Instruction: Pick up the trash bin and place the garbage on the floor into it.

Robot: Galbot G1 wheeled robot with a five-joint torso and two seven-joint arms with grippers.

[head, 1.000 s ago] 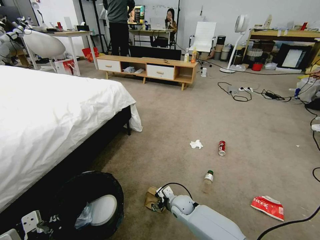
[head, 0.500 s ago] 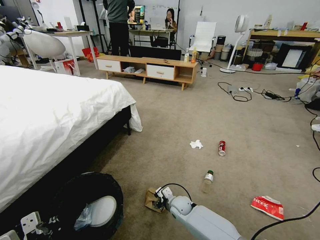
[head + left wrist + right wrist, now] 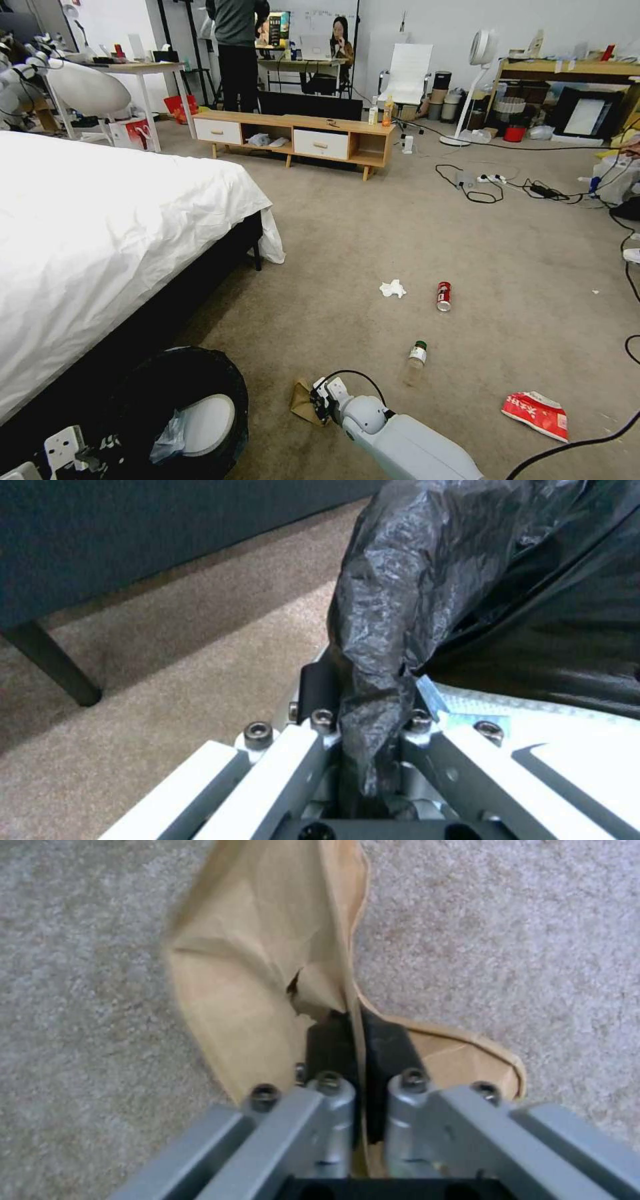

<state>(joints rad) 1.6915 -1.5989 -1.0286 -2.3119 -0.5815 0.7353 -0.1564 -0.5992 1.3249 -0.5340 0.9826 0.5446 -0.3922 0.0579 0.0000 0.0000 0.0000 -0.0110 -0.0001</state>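
Crumpled brown paper piece (image 3: 267,970) is pinched by the right claw (image 3: 360,1050); the black-lined white trash bin (image 3: 200,417), rim gripped by the left claw (image 3: 367,715), sits to its left.

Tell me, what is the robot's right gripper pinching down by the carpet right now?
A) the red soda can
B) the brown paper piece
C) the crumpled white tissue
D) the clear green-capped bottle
B: in the right wrist view the right gripper has its dark fingers closed on a fold of the brown paper piece above the beige carpet floor.
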